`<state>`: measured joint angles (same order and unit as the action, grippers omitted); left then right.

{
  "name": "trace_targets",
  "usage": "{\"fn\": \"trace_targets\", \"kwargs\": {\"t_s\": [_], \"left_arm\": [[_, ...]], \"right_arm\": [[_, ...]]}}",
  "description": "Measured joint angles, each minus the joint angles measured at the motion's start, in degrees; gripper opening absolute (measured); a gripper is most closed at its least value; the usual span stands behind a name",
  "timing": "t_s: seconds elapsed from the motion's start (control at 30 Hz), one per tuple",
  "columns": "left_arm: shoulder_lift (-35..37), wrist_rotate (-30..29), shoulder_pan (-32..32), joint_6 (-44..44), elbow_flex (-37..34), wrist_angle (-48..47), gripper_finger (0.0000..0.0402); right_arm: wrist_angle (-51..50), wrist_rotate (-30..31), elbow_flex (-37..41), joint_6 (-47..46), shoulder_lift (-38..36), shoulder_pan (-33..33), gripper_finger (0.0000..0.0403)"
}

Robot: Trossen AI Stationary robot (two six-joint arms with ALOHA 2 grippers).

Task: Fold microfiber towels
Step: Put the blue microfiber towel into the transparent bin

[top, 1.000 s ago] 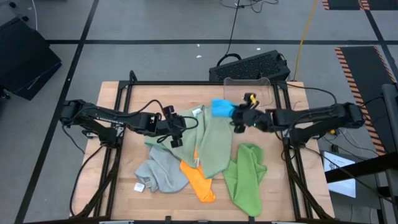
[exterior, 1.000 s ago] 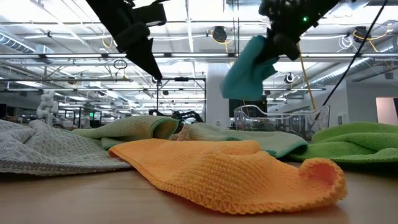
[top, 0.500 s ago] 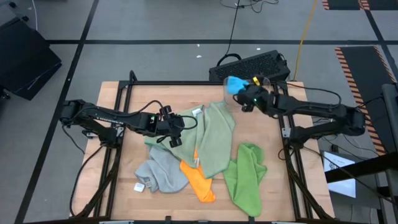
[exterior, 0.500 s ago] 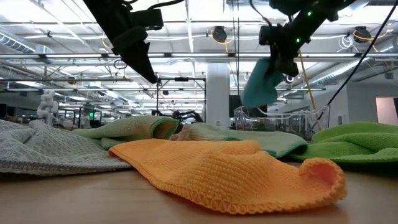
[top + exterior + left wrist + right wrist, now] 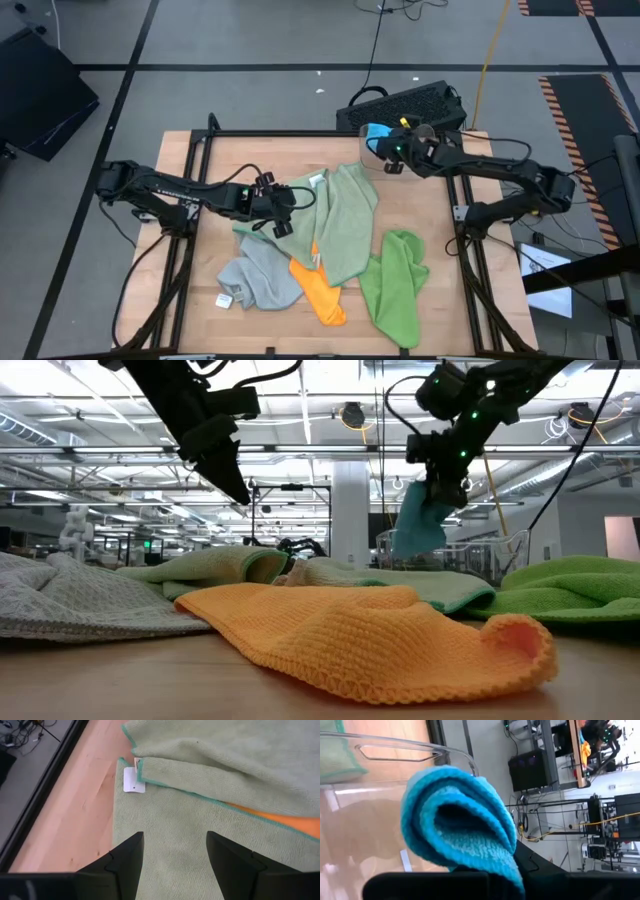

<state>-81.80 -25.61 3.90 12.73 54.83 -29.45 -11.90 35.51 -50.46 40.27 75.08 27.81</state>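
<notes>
Right pincer we find raised at the far right part of the surface, clenched on the folded bright blue towel. From its wrist camera the towel fills the middle of the picture and the dark fingers show along the bottom edge. Just under and behind the blue bundle stands a clear plastic bin; its rim shows, yet we cannot tell whether the towel touches it. In the low view the blue towel hangs clear of the cloths below.

Left pincer we see hovering over the pile with its fingers spread and nothing between them. Beneath it lies the sage green towel, with a small white tag at its edge. An orange towel pokes out from under the sage one, much of it in the open. A grey towel lies at the near left, and a lime green towel lies crumpled at the near right. How the cloths overlap underneath is hidden from us.
</notes>
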Motion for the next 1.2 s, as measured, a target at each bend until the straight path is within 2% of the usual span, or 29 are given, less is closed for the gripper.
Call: {"fn": "trace_targets", "kwargs": {"t_s": [0.3,0.57,0.7,0.8,1.2], "left_arm": [[0.00,-0.04,0.33,-0.31,0.00,2.89,0.0218],[0.00,-0.02,0.20,-3.67,0.00,5.05,0.0218],[0.00,-0.02,0.20,-4.72,0.00,5.76,0.0218],[0.00,0.02,0.22,-4.91,0.00,5.77,0.0218],[0.00,0.04,0.22,-5.09,0.00,5.75,0.0218]], "right_arm": [[3.65,0.01,0.00,-1.24,5.19,0.38,0.0008],[2.97,-3.38,-0.02,-4.79,5.47,0.36,0.0009],[1.97,-7.20,-0.02,-6.66,5.80,0.66,0.0009],[1.72,-7.37,-0.02,-6.83,6.81,0.66,0.0009],[-0.31,-14.33,-0.02,-8.25,10.00,1.51,0.0009]]}}
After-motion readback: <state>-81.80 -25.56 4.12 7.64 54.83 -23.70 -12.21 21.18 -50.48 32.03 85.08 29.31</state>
